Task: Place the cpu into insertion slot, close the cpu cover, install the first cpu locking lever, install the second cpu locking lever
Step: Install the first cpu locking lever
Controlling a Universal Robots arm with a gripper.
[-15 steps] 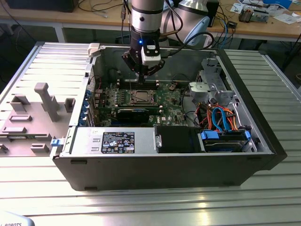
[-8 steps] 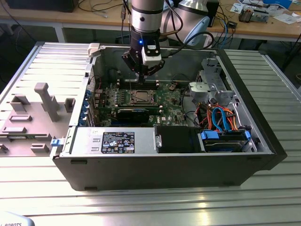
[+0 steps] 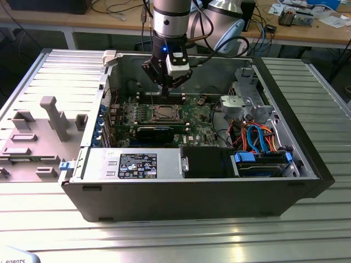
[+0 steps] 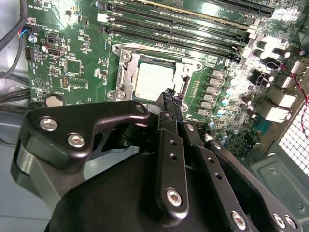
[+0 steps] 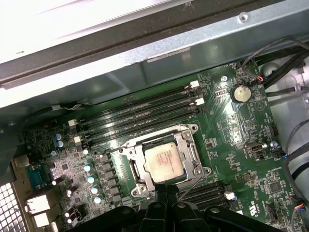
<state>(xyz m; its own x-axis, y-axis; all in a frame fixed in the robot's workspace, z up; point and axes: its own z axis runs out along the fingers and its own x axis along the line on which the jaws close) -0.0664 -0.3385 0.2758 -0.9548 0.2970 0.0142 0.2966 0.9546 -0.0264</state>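
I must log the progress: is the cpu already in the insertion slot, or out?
In. The cpu lies flat inside the insertion slot, framed by silvery metal, in both wrist views.

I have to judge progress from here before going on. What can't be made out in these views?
- Gripper: in the second wrist view its own black links hide the fingertips, so open or shut is unclear.
- Cpu cover: in the first wrist view the gripper cuts off its near edge.
- Cpu: too small in the exterior view to judge seating.
- Levers: wire-thin; latching can't be told.

The arm points straight down, its gripper (image 4: 170, 99) with fingertips pressed together, holding nothing.
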